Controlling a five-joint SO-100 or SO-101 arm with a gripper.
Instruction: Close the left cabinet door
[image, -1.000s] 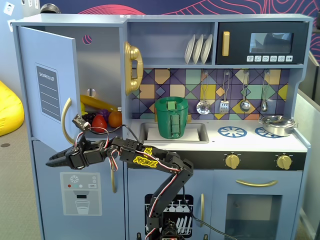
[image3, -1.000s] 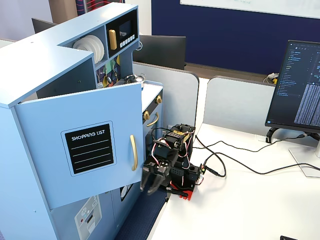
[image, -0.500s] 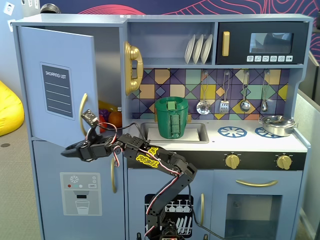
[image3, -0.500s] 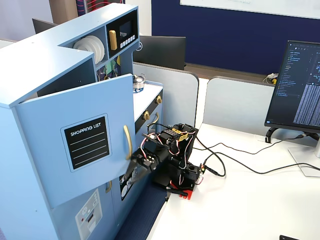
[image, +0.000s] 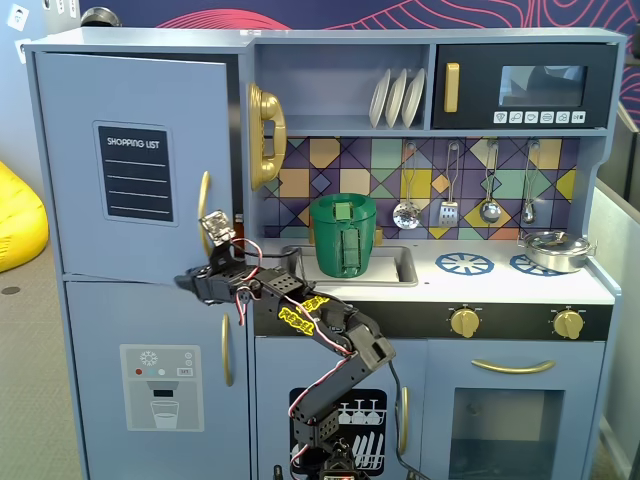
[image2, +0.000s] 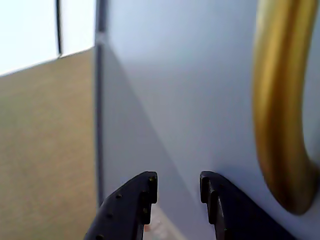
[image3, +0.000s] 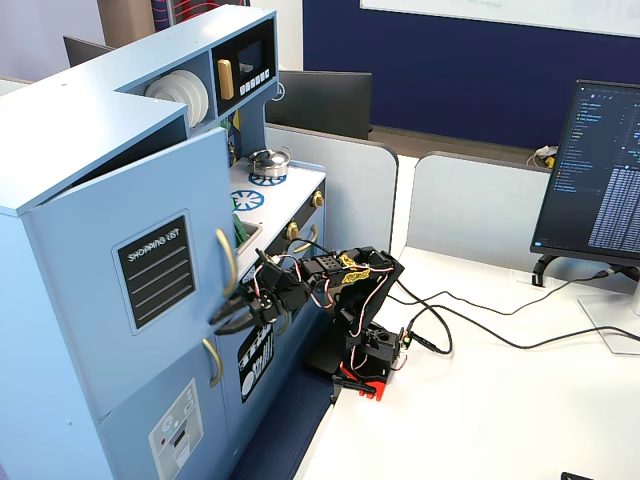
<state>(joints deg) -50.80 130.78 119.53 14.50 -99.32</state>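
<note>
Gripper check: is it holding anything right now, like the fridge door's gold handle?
Nothing is held. The gripper is open with an empty gap, at the face of the left cabinet door, beside the gold handle, not around it.

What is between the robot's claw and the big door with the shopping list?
Nothing: in the wrist view the open gripper points at bare left cabinet door, beside its gold handle.

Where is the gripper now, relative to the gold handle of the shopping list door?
In a fixed view the gripper sits at the lower end of the gold handle, against the left cabinet door, which stands slightly ajar.
</note>
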